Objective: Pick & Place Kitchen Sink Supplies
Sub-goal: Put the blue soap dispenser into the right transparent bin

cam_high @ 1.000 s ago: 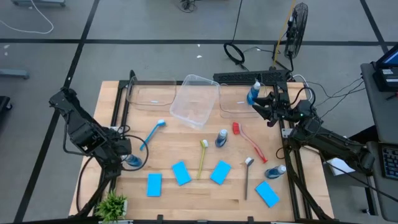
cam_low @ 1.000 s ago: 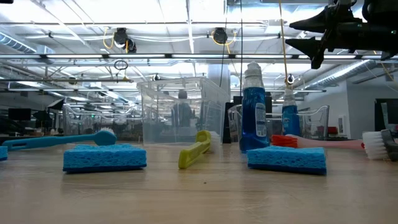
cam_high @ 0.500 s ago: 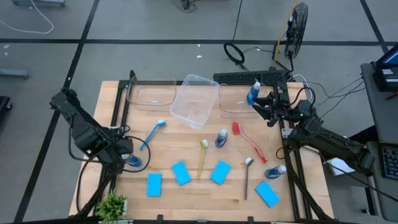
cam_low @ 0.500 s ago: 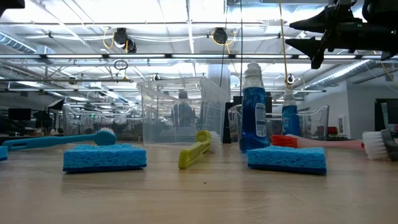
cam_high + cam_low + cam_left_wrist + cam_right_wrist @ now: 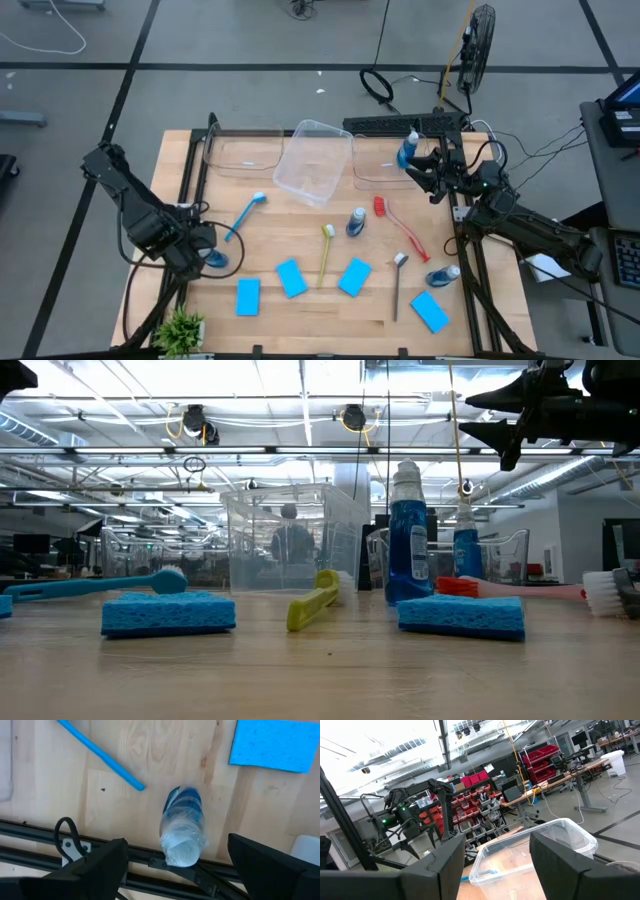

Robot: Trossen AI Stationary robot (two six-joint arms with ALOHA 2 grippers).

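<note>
The left gripper [image 5: 203, 252] hangs over the tabletop's [image 5: 300, 310] left edge, fingers spread wide and empty, with a small bottle of blue liquid [image 5: 182, 824] directly beneath it. In the left wrist view the bottle sits in the gap between the two dark fingers [image 5: 100, 867], nearer to neither, its white cap toward the camera and its body seen foreshortened. It seems to stand upright or nearly so, but the pictures do not settle whether it leans. The high view shows the same bottle [image 5: 213, 260] just beside the gripper's tip, close to the metal rail along the tabletop's edge. So the coming move looks like a straight descent: the bottle is already between the fingers and not yet touched.

The blue long-handled brush [image 5: 243, 216] lies slantwise just beyond the bottle, its handle end near but apart from it [image 5: 100, 755]. A blue sponge [image 5: 275, 744] lies a little farther off. Neither should get in the way of a close on the bottle, I judge.

The left arm reaches in from the tabletop's left side, elbow raised outward and wrist bent down over the bottle.

The right gripper [image 5: 428, 168] waits raised at the far right corner, over a clear plastic tub [image 5: 380, 160]. Its fingers stand apart and hold nothing. A second bottle of blue liquid [image 5: 408, 150] is in the tub close beside it.
</note>
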